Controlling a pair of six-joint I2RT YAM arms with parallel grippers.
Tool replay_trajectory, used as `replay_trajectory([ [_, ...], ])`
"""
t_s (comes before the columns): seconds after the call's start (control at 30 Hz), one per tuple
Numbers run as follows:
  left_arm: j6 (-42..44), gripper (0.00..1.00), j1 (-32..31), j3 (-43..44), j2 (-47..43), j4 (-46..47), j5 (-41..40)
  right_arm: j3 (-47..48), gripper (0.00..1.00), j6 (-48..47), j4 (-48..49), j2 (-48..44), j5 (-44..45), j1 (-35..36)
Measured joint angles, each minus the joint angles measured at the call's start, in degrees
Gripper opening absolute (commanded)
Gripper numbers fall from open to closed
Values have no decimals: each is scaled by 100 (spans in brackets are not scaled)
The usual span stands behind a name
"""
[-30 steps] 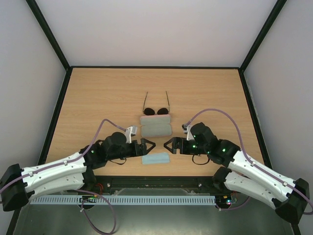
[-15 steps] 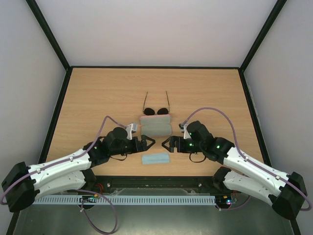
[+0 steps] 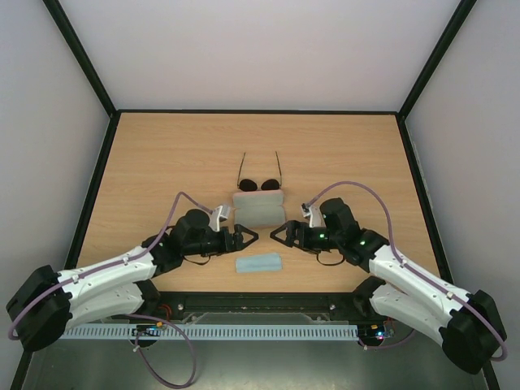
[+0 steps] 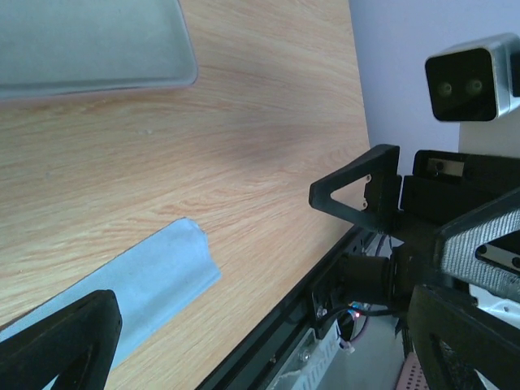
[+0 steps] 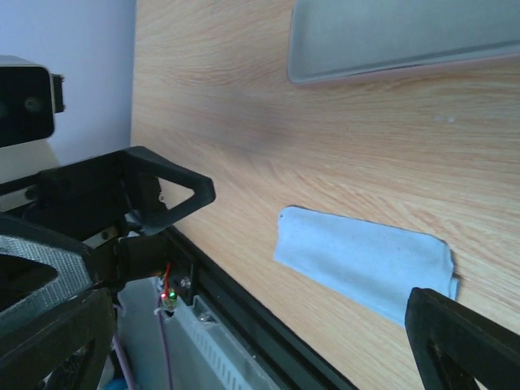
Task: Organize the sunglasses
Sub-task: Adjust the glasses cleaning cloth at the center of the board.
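The sunglasses lie open at mid-table, round dark lenses toward me and temple arms pointing away. They touch the far side of the grey case, which also shows in the left wrist view and in the right wrist view. The sunglasses show in neither wrist view. My left gripper and right gripper face each other just in front of the case, both open and empty. In the wrist views the left gripper and the right gripper hold nothing.
A light blue cloth lies folded near the table's front edge, below both grippers; it shows in the left wrist view and the right wrist view. The black front rail runs in front of it. Black-framed walls surround the table.
Both grippers have stayed in much the same place, just in front of the case. Sunglasses, case and cloth have not moved.
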Motion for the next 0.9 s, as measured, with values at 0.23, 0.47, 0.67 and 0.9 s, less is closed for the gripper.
replay_trajectory([
  [0.23,-151,99,0,-315,7,367,210,-341,99,293,501,-2,-457,-74],
  [0.47,-216,99,26,-518,-24,505,234,-531,99,446,743,-28,-575,-74],
  [0.67,-299,99,26,-671,-68,649,232,-767,99,535,767,-157,-577,-74],
  [0.9,-367,99,26,-809,-83,723,232,-909,99,579,896,-256,-577,-74],
])
